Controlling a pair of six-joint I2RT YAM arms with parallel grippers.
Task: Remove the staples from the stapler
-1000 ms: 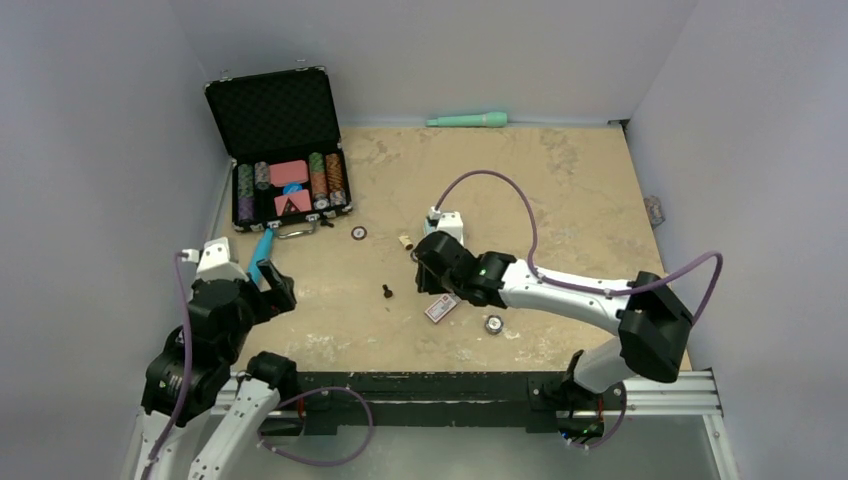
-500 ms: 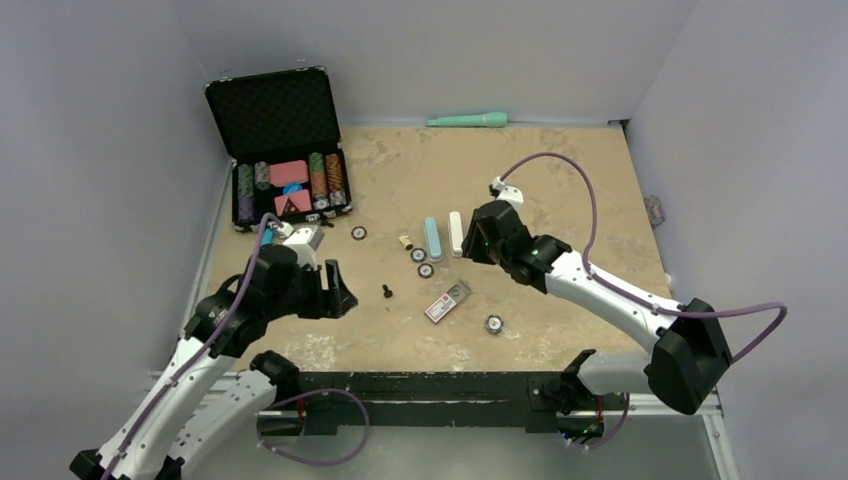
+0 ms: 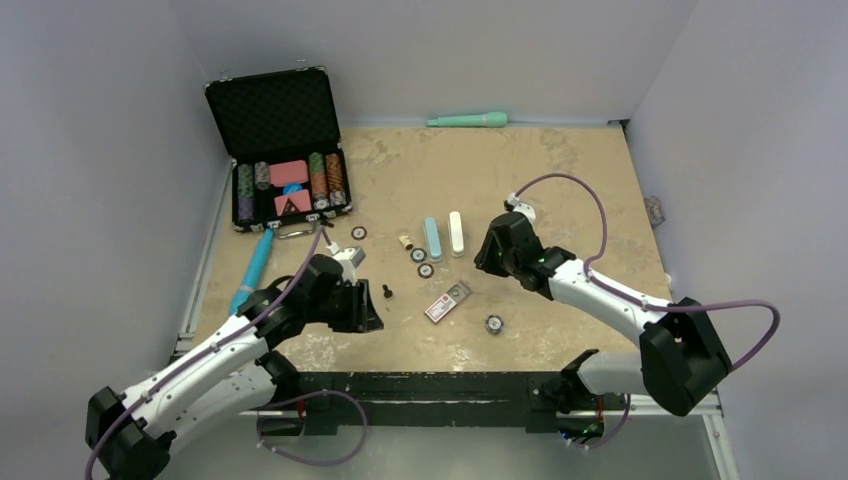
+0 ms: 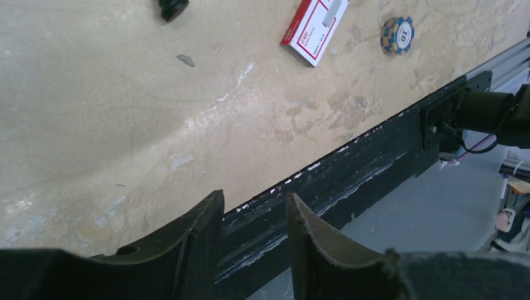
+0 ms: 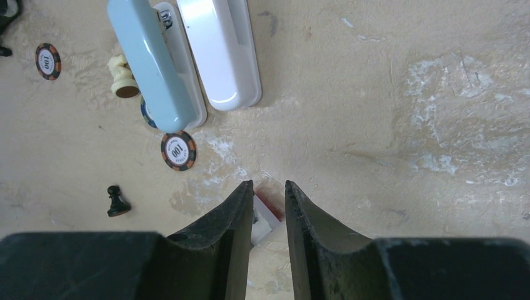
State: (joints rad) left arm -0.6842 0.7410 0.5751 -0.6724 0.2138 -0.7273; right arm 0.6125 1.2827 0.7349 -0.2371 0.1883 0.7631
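Note:
Two staplers lie near the table's middle side by side: a light blue one (image 3: 433, 238) (image 5: 153, 62) and a white one (image 3: 456, 232) (image 5: 219, 53). No staples can be made out in them. My right gripper (image 3: 485, 260) (image 5: 269, 187) hovers just right of the staplers, raised off the table. Its jaws stand a little apart with nothing between them. My left gripper (image 3: 366, 314) (image 4: 253, 200) is low near the front edge, left of the middle, open and empty.
A red-and-white staple box (image 3: 447, 301) (image 4: 315, 28) lies in front of the staplers. Poker chips (image 3: 493, 323) (image 5: 178, 150), a black pawn (image 3: 386, 291) and an ivory piece (image 5: 123, 78) are scattered nearby. An open chip case (image 3: 285, 150) stands back left, with a blue pen (image 3: 253, 268) before it.
My left arm swung from the left side toward the front middle while its jaws narrowed. My right arm pulled back off the staplers to their right, uncovering both.

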